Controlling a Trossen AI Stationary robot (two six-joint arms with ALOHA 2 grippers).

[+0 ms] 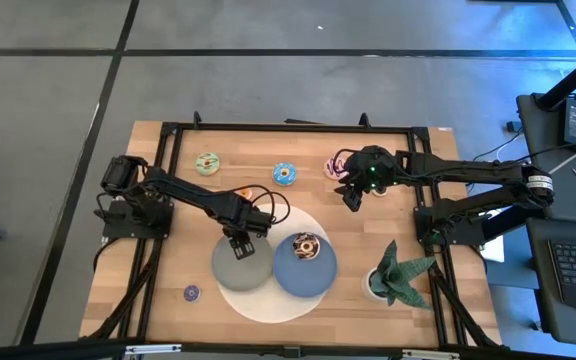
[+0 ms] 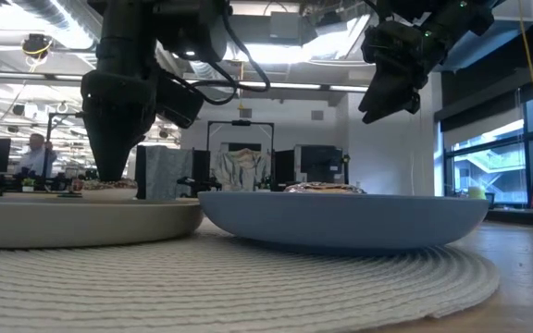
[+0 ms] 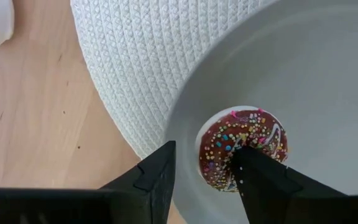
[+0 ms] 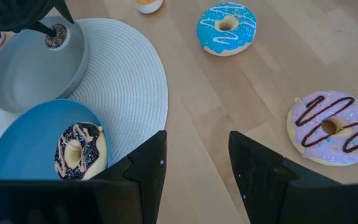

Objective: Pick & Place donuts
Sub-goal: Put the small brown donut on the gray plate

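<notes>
A small chocolate donut with sprinkles [image 3: 238,140] lies in the grey plate [image 3: 328,74], close to its rim. My left gripper [image 3: 202,148] points down over it, open, with one finger beside the donut and the other in front of its edge. A larger chocolate donut [image 4: 79,152] lies in the blue plate [image 4: 17,155]. A blue donut [image 4: 226,28], a pink donut [image 4: 331,127] and a yellow-green donut [image 1: 207,163] lie on the bare wood. My right gripper [image 4: 196,135] hangs open above the table near the pink donut, holding nothing. My left gripper comes at the small chocolate donut from above. One finger [image 3: 260,177] covers the donut's edge [image 3: 232,163] in the wrist view, the other stands clear of it. I cannot tell whether the finger touches the donut, which lies flat in the grey plate.
Both plates sit on a round white woven mat [image 1: 268,300]. A tiny orange donut [image 1: 245,192] lies behind the mat and a tiny purple one [image 1: 192,293] near the front left. A potted plant [image 1: 398,275] stands at the front right. A black frame [image 1: 298,128] borders the table.
</notes>
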